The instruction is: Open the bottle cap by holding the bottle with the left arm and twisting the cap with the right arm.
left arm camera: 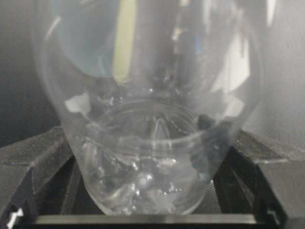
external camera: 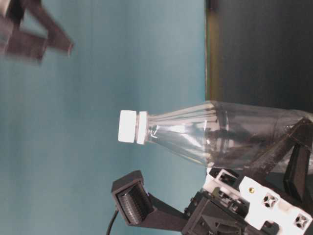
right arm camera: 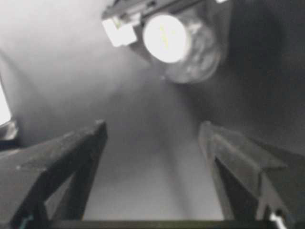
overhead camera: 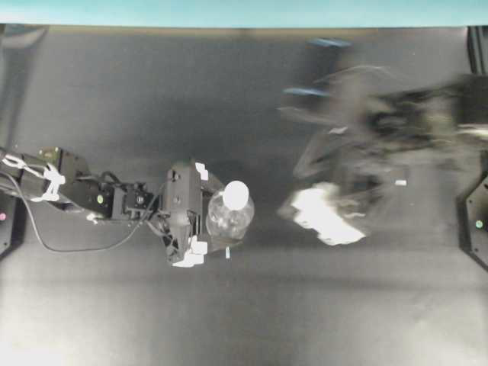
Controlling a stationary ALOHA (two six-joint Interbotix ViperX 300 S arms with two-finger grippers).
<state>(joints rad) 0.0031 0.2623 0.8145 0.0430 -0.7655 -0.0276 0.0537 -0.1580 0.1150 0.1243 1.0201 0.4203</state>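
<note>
Bottle [overhead camera: 229, 217] first: clear plastic, standing upright on the dark table [overhead camera: 244, 305], left of the middle in the overhead view. Its white bottle cap [overhead camera: 236, 194] is screwed on above a white collar ring, plain to see in the table-level view, which is turned on its side so the neck points left.

Around the lower body sits the left gripper [overhead camera: 216, 217] at the end of the left arm [overhead camera: 84, 194], which reaches in from the left edge with its loose cables and white ties. Its black fingers [left arm camera: 43, 157] flank the bottle's base on both sides in the left wrist view, spread wide around it; whether they actually press the plastic I cannot tell.

Well off to the right, the right arm [overhead camera: 396, 122] is a smear of motion blur. The right gripper [right arm camera: 152, 138] shows its two dark fingers [right arm camera: 66, 157] spread apart with nothing between them, looking down on the cap from a distance.
</note>
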